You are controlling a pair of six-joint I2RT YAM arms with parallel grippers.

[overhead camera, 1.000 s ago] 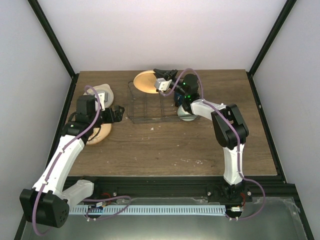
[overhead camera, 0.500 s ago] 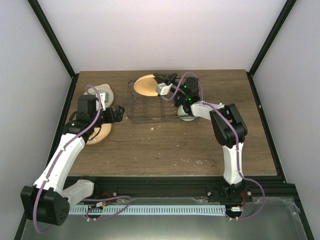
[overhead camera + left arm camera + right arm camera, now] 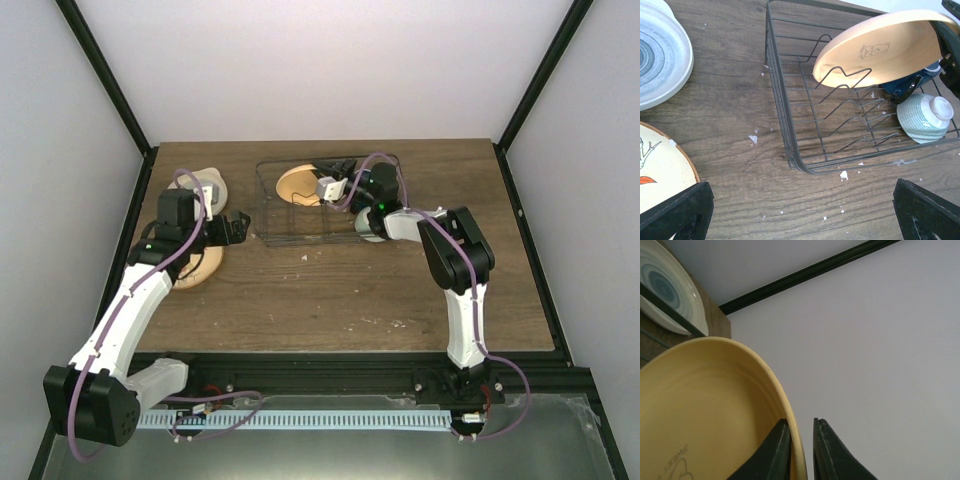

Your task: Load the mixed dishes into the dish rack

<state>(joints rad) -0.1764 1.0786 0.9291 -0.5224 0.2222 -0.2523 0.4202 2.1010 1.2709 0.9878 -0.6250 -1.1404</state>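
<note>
1. Nearest you, the bird-picture plate [image 3: 657, 172] lay flat on the table [image 3: 350, 290], outside the dish rack [image 3: 815, 125]. It was not loaded yet.
2. Your left gripper [image 3: 238, 226] hung just beyond that plate. Its jaws were spread wide with nothing between them. It sat in the same spot as a second before, so there was no progress on that side.
3. At the rack's right end, the mint-green bowl [image 3: 922, 117] lay upside down, foot ring up. It was just beside the dark blue mug [image 3: 900, 89], and both were already in.
4. The cream plate [image 3: 660, 52] with blue-grey rings waited on the table left of the rack, apart from the wires.
5. The change was the tan plate [image 3: 880, 47]. A second before, you held it high over the rack's far-left corner. It had since come down and inward, and was tilted over the dividers [image 3: 840, 80] with one edge above the mug. I couldn't tell whether it touched a divider yet.
6. Farthest out, your right gripper [image 3: 801, 452] had its jaws narrow, just opening to let go of the tan plate's rim.
7. My read was that you were mid-placement, with only seating the plate in a slot and fully letting go left. After that, two plates on the table would still need loading.
</note>
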